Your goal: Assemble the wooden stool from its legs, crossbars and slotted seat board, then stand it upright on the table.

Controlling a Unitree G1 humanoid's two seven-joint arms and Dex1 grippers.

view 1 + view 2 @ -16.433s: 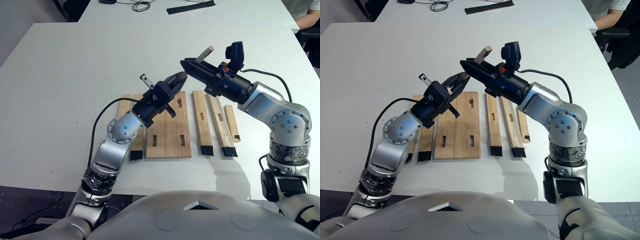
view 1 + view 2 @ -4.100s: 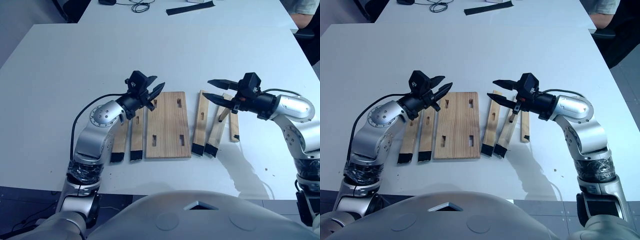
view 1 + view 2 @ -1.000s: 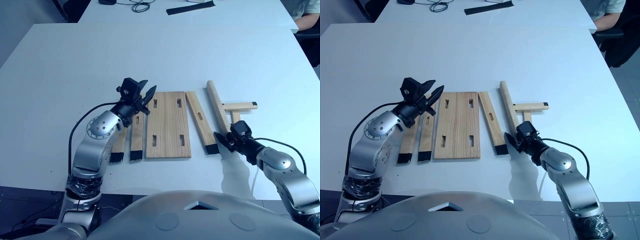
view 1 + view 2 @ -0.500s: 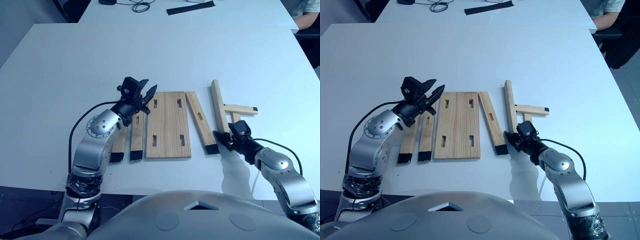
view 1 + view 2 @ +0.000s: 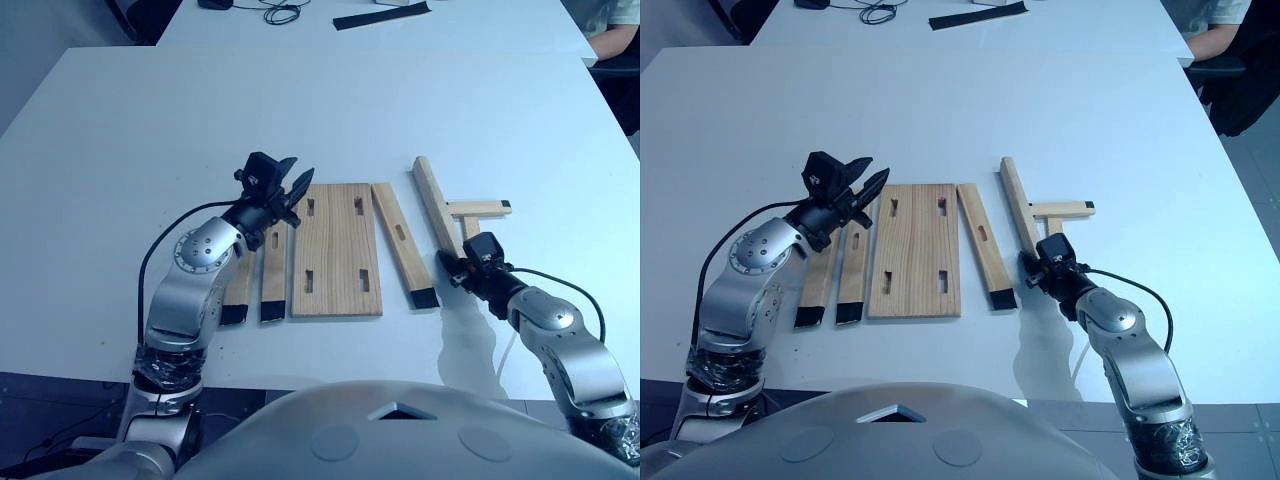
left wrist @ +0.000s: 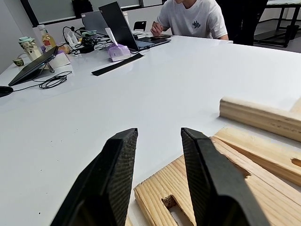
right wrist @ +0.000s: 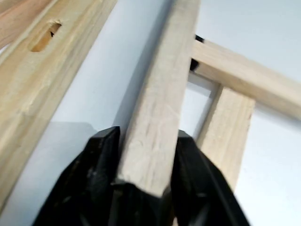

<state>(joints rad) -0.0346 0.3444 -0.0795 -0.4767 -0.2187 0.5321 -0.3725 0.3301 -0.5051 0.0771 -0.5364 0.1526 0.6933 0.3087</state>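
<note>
Wooden parts are laid flat on the white table [image 5: 150, 120]. The slotted seat board [image 5: 335, 248] is at the middle, with two legs [image 5: 272, 268] at its 9 o'clock and a slotted leg [image 5: 402, 243] at its 3 o'clock. Beyond that, another leg [image 5: 430, 200] is clamped at its near end by the right end effector [image 5: 450, 268], with the fingers [image 7: 101, 160] pressed against both sides. Two crossbars [image 5: 478, 209] lie at that leg's 3 o'clock, one touching it. The left end effector [image 6: 158, 136] is held spread and empty over the board's 10 o'clock corner. Because it is gripped at the very tip, the long leg could pivot or slip when lifted, and the crossbars could be dragged askew.
</note>
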